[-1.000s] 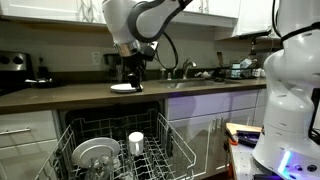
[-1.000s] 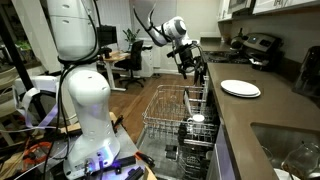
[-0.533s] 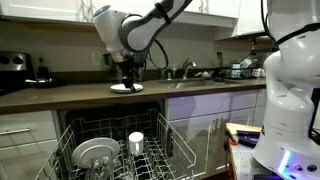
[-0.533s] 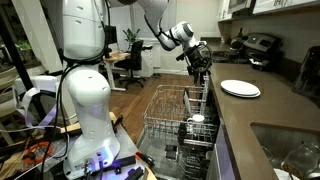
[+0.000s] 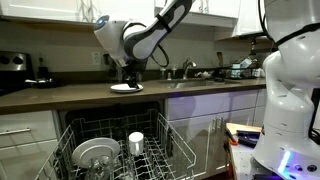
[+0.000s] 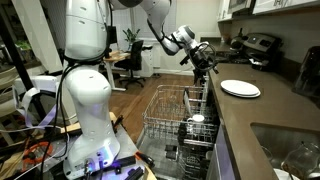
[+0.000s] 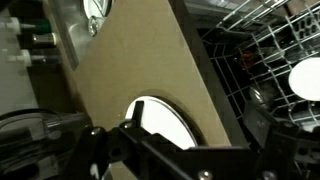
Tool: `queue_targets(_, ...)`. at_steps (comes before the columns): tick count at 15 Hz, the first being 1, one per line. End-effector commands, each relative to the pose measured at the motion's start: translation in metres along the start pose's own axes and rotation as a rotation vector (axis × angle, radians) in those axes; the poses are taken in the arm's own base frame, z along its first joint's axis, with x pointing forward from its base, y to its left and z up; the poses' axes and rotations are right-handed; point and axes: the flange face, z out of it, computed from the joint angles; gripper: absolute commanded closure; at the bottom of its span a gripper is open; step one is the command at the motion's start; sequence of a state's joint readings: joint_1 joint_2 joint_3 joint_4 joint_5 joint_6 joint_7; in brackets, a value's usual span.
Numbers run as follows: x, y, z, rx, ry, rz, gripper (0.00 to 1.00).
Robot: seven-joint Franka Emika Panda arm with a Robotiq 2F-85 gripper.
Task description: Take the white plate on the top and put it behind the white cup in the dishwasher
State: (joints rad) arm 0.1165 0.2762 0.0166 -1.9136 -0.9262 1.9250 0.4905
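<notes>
The pincer hangs wide open close by the white plate on the table; at six o'clock from it, the white cup stands in the dishwasher rack

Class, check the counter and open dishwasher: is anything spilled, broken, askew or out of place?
Nothing stands out. The white plate lies flat on the counter, the white cup stands in the dishwasher, and no spill or damage shows.
</notes>
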Motion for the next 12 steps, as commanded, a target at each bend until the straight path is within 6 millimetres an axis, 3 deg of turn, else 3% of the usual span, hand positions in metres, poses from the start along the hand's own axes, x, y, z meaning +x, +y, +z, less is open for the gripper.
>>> queue_targets(1,0.012,0.001,0.006,-0.12,0.022,0.042,0.0)
queue_targets(9,0.06,-0.007,0.011,-0.258,0.254,0.059,0.0)
queue_targets(12,0.077,-0.013,0.021,-0.276,0.232,0.094,0.0)
